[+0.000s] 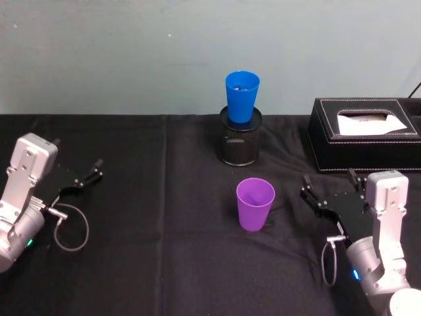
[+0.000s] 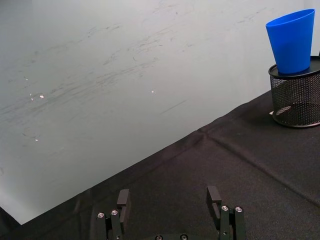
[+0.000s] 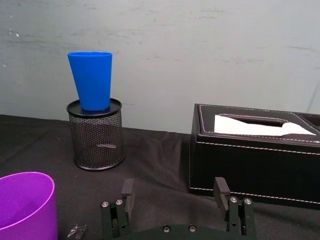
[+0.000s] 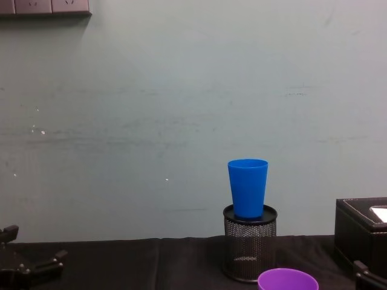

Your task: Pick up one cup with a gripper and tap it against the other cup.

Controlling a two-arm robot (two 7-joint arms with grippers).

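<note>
Purple cup [image 1: 255,204]: you have it upright on the black surface [image 1: 164,263], mouth up, near the middle, nothing touching it; its rim also shows low in the chest view [image 4: 288,280] and at a corner of the right wrist view [image 3: 25,205]
Blue cup [image 1: 242,96]: you see it upright, its base standing on the top of the mesh holder [image 1: 241,137], behind the purple cup and apart from it; same stack in the chest view [image 4: 247,187], right wrist view [image 3: 91,80] and left wrist view [image 2: 291,41]
Mesh holder: black wire, standing on the surface close to the back wall
Right claw [image 1: 332,191]: your right arm sits low at the right side, claw pointing toward the middle, fingers spread apart and empty, just beside the purple cup but not touching; from its wrist camera the two fingers [image 3: 126,189] stand wide with bare cloth between them
Left claw [image 1: 85,178]: your left arm rests at the far left, well apart from both cups, fingers apart and holding nothing; its wrist camera shows the fingers [image 2: 123,198] open over the cloth
Tissue box [image 1: 365,135]: black, at the back right, a white tissue in its slot, beside the holder
</note>
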